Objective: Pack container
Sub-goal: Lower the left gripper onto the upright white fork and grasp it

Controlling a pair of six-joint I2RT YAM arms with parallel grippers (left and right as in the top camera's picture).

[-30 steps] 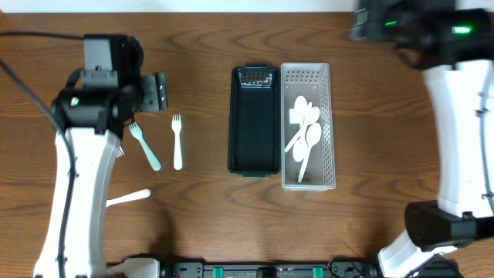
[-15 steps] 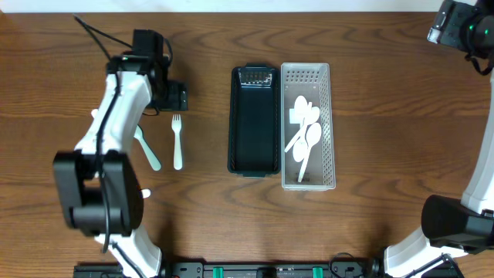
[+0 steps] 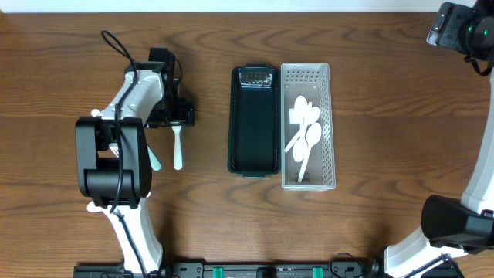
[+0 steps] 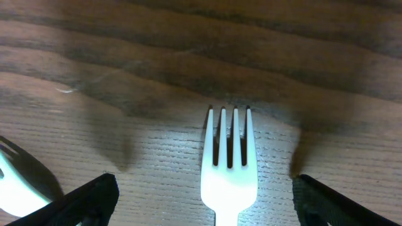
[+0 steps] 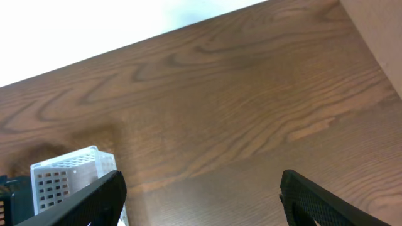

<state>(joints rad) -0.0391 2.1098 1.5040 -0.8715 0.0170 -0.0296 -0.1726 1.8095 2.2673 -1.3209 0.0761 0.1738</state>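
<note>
A white plastic fork (image 3: pixel 177 149) lies on the table left of the dark green bin (image 3: pixel 254 162); in the left wrist view its tines (image 4: pixel 228 147) sit midway between my open fingers. My left gripper (image 3: pixel 177 118) is low over the fork's head, open, one finger on each side (image 4: pixel 207 201). A second white fork (image 3: pixel 150 156) lies further left, partly hidden by the arm; its end shows in the left wrist view (image 4: pixel 16 182). The white perforated bin (image 3: pixel 328 154) holds several white spoons (image 3: pixel 305 135). My right gripper (image 5: pixel 201 194) is open and empty, high at the far right.
The white bin's corner shows in the right wrist view (image 5: pixel 66 179). The left arm's body (image 3: pixel 112 166) lies along the left side of the table. The table's far edge runs along the top.
My left arm swung toward the middle and dropped over the right fork's head. My right arm moved out to the far right corner. The forks and bins have not moved.
</note>
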